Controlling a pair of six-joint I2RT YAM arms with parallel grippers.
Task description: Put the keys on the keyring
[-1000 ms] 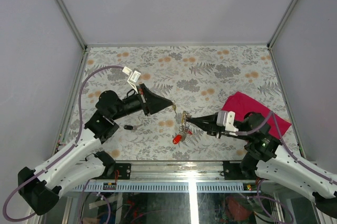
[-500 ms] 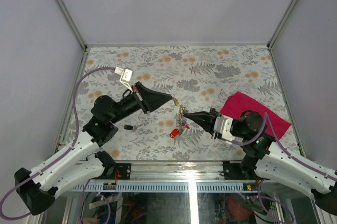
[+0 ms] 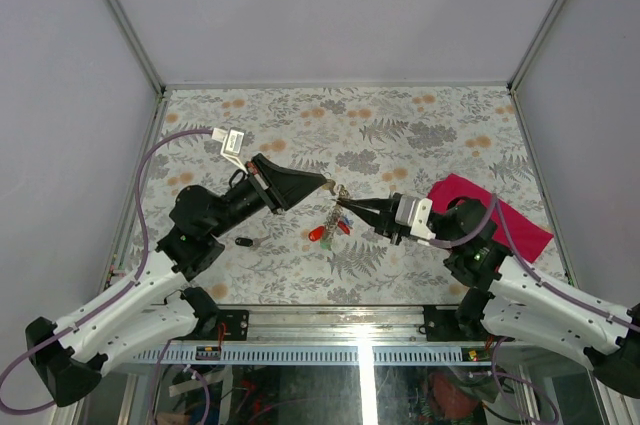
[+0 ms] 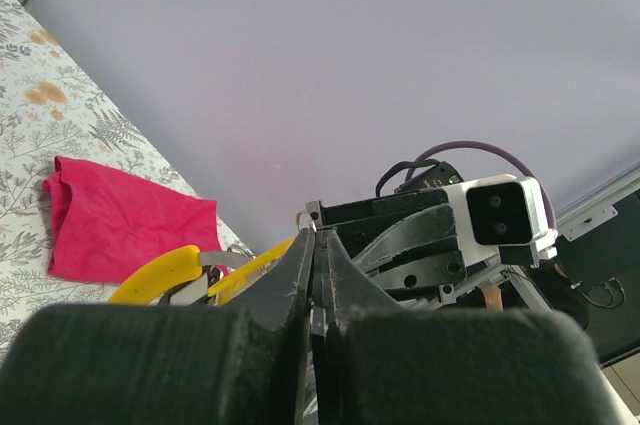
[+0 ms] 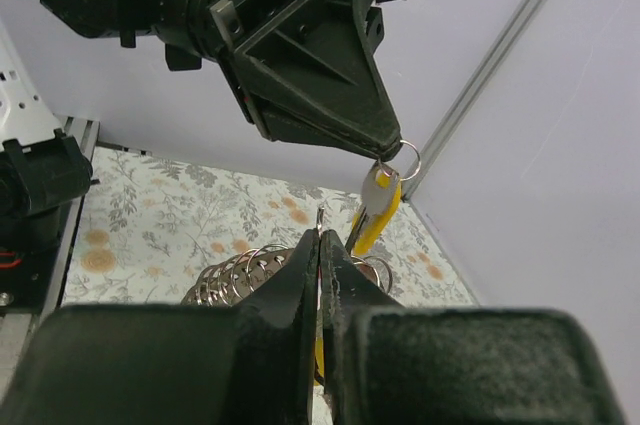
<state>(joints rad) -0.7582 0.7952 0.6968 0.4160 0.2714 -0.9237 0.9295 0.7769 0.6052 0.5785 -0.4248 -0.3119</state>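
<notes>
My left gripper [image 3: 328, 185] is shut on a small silvery ring [image 5: 406, 158], and a yellow-headed key [image 5: 380, 207] hangs from that ring. Right beside it, tip to tip, my right gripper [image 3: 346, 202] is shut on a thin wire of the keyring [image 5: 319, 216]. Under the two tips a bunch dangles above the table, with a red key [image 3: 317, 233], a blue key [image 3: 343, 227] and several small rings [image 5: 235, 273]. In the left wrist view, yellow key heads [image 4: 160, 275] show left of the shut jaws. A black key [image 3: 243, 241] lies alone on the table under the left arm.
A magenta cloth [image 3: 495, 213] lies crumpled at the right, partly under the right arm. The floral table [image 3: 400, 125] is ringed by a metal frame and grey walls. A lilac cable [image 3: 150, 185] loops from the left arm.
Both grippers have lifted a little, staying tip to tip. The bunch with the red key has come up higher and swung left.
</notes>
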